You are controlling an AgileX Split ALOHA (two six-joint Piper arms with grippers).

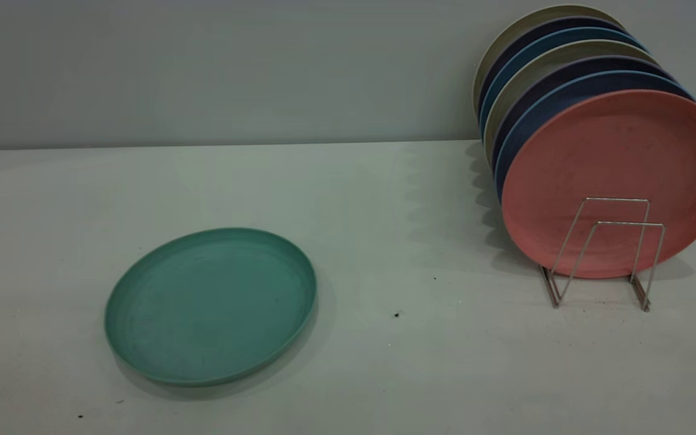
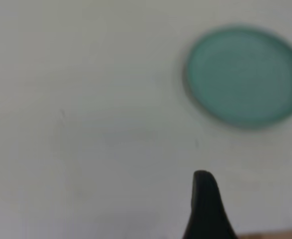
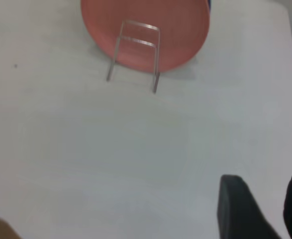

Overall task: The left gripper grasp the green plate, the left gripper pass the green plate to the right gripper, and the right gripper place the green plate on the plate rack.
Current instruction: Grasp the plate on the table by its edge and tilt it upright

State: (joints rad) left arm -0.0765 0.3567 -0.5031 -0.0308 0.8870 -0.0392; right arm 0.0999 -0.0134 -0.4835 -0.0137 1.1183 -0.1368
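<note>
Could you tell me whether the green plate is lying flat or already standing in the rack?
Flat: the green plate lies face-up on the table, apart from the plate rack.

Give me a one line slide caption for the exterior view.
Green plate lies flat on the white table, apart from the plate rack stacked upright with a salmon-pink plate in front.

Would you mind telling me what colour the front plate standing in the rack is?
Salmon pink: the front plate in the plate rack, clearest in the exterior view.
</note>
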